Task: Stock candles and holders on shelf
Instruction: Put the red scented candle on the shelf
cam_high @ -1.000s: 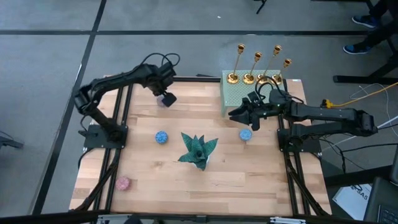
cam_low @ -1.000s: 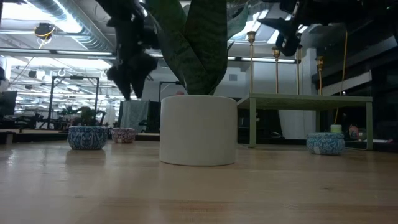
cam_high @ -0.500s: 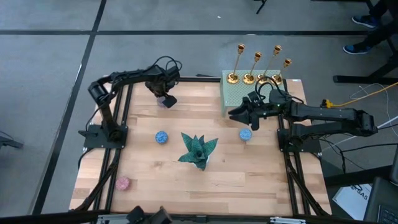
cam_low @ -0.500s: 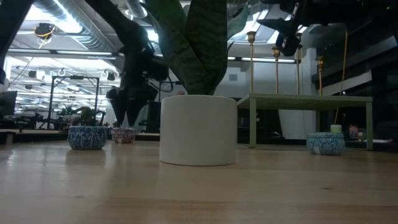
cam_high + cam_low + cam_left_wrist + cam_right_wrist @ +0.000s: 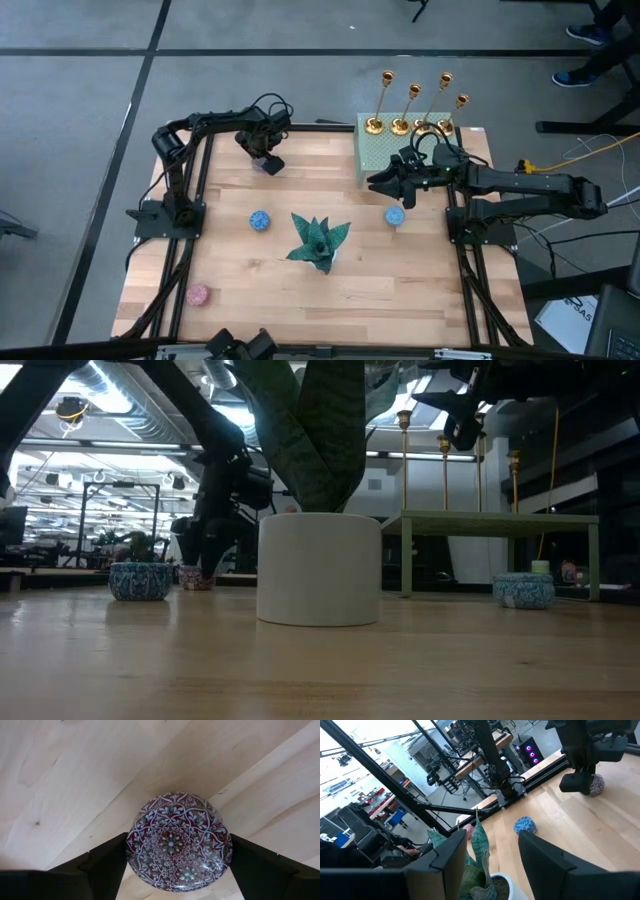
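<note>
I have the left gripper (image 5: 267,160) down at the far left of the table (image 5: 240,280), fingers (image 5: 107,865) spread around the mauve candle (image 5: 178,841), while the right gripper (image 5: 381,184) hovers spread beside the green shelf (image 5: 383,155) carrying four gold holders (image 5: 399,126).

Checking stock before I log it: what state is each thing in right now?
Holders: four, upright on the shelf.
Mauve candle: on the table, between the left gripper's fingers.
Blue candles: loose on the table.
Pink candle: loose, near the corner.
Right gripper: open, empty.
</note>
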Available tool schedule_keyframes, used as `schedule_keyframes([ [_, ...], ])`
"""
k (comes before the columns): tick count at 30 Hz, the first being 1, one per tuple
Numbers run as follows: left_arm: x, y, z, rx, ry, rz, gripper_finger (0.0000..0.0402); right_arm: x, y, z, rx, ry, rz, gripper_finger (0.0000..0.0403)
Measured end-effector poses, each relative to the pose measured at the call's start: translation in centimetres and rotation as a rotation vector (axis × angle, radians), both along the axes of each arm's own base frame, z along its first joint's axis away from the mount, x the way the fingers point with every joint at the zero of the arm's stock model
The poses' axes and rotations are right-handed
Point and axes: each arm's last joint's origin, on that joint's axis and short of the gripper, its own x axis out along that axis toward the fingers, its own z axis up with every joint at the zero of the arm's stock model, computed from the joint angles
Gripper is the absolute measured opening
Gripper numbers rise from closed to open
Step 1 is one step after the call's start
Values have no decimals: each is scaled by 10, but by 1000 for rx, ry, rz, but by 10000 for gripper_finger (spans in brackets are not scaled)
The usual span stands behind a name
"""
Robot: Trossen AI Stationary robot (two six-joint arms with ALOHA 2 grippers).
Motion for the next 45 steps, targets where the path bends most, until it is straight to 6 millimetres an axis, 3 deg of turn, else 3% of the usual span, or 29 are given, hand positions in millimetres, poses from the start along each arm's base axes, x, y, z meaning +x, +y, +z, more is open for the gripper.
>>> schedule_keyframes([
  [3,0,0,0,-2,0,1,288,0,0,0,0,0,0,184],
  [10,1,-3,9,20,-23,-13,285,0,0,0,-20,-2,-7,184],
  [20,-8,-30,92,142,-364,-124,285,0,-2,3,-117,-43,-41,184],
  [30,-24,-83,165,241,-686,-142,285,1,-3,9,-160,-97,-89,184],
  [38,4,-116,210,329,-767,-265,285,1,-3,28,-274,-168,-81,184],
  [42,23,-122,232,325,-840,-329,285,2,-2,42,-472,-189,-68,184],
  [45,36,-123,245,217,-937,-360,285,8,1,54,-674,-222,-45,184],
])
